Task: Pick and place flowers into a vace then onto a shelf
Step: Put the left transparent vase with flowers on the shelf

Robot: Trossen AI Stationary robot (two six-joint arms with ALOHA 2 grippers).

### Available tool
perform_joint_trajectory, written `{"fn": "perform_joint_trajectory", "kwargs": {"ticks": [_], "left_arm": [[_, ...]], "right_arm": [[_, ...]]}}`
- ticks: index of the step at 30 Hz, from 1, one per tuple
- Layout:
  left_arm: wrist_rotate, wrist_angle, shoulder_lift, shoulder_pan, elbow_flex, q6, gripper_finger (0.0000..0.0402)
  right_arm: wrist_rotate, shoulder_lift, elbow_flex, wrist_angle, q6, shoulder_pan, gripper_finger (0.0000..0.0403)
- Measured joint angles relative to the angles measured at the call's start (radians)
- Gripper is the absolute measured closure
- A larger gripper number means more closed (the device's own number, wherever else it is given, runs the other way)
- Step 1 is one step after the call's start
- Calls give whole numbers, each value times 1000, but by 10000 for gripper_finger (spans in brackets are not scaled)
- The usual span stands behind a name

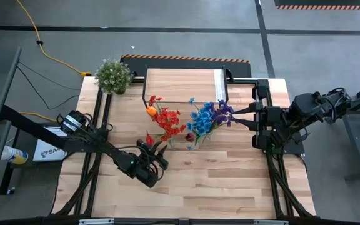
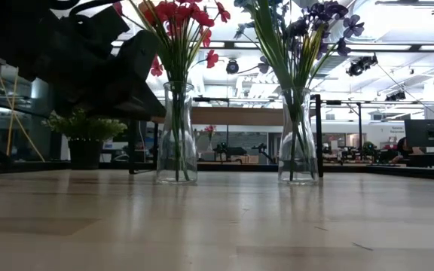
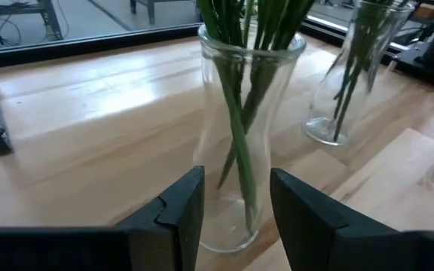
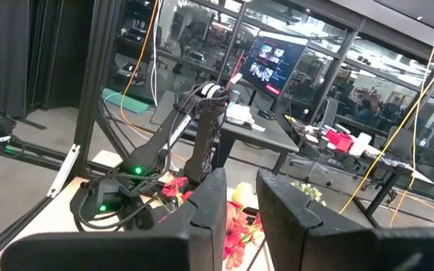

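Flowers fill two clear glass vases on the tabletop [image 1: 230,181]: the red and orange flowers [image 1: 165,119] in the near vase [image 3: 236,135], the blue and purple flowers [image 1: 210,116] in the second vase [image 2: 298,135] just beside it. The left pincer [image 3: 236,211] sits against the near vase, fingers partly open either side of its middle, not squeezing the glass. Beyond the vases stands the shelf [image 1: 180,84], with the potted plant [image 1: 113,75] near its end. The right pincer [image 4: 239,199] waits high over the tabletop, fingers slightly parted, holding nothing.

2 glass vases [image 2: 177,135] hold flowers [image 2: 178,22] upright.
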Motion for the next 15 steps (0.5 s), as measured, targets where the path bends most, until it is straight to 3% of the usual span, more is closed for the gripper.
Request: {"fn": "perform_joint_trajectory", "kwargs": {"ticks": [15], "left_arm": [[137, 53, 0, 0, 0, -10, 218]], "right_arm": [[0, 0, 0, 0, 0, 0, 336]]}}
